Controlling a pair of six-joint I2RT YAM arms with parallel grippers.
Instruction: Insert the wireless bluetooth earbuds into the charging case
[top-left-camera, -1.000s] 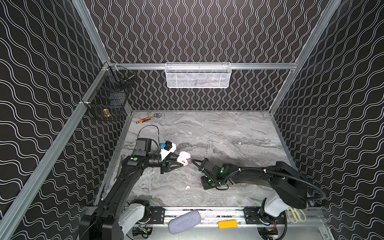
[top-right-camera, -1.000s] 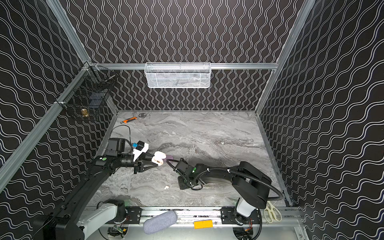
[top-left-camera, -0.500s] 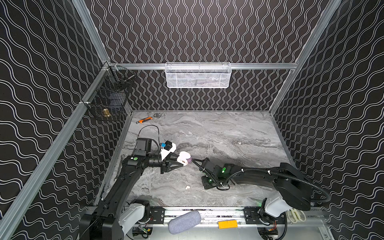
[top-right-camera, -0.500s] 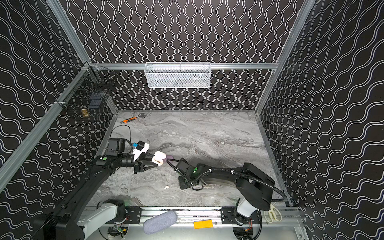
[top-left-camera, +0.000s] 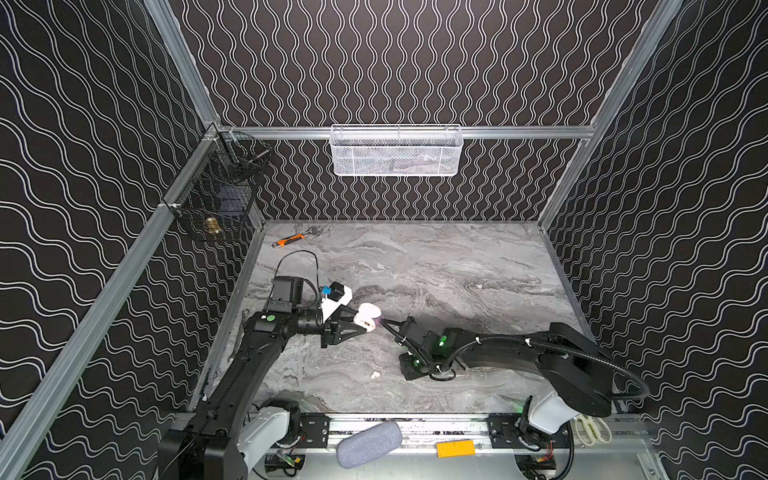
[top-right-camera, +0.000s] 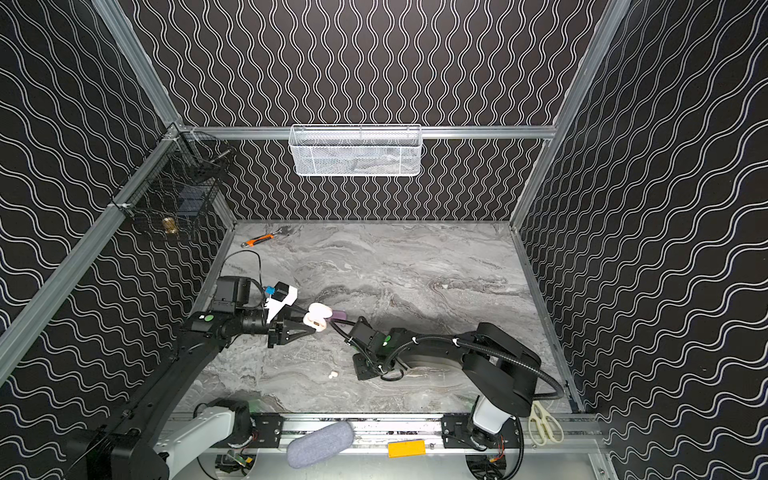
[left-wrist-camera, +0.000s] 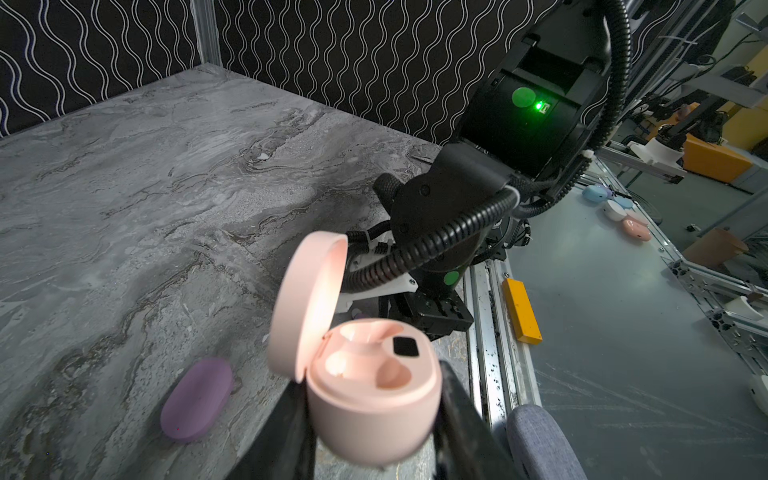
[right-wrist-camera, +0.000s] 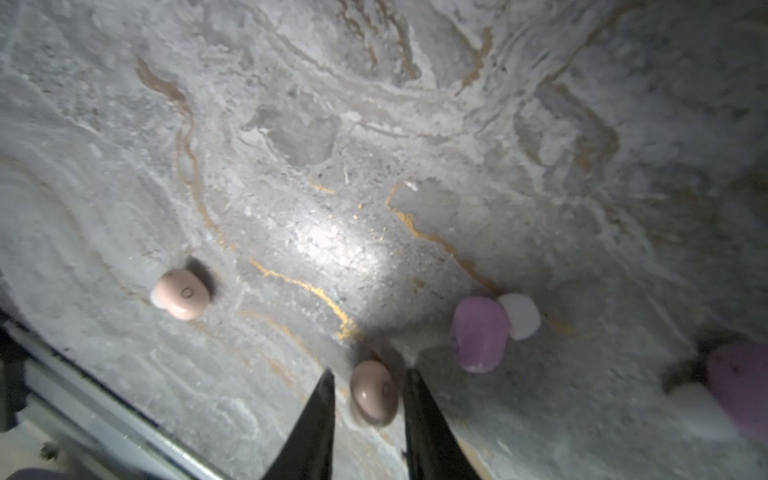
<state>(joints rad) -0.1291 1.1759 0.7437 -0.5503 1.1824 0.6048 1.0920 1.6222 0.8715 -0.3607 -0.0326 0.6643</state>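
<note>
Both arms are matte black with white base joints (top-left-camera: 266, 428); the left arm (top-left-camera: 253, 357) wears a white bracket (top-left-camera: 332, 305) and a blue connector (top-left-camera: 326, 290) just behind its jaws. On the right arm (top-left-camera: 507, 353), a ribbed black conduit (left-wrist-camera: 436, 245) and a glowing green light (left-wrist-camera: 539, 106) sit behind the tapered black jaws.

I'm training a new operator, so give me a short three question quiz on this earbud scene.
1. True or false: the pink case held by the left gripper has its lid shut.
2. What lies between the right gripper's fingers? A) a purple bud B) a pink bud C) nothing
3. In the left wrist view, what lies on the table beside the held case?
Key: 1 false, lid open; 2 B; 3 a closed purple case.
</note>
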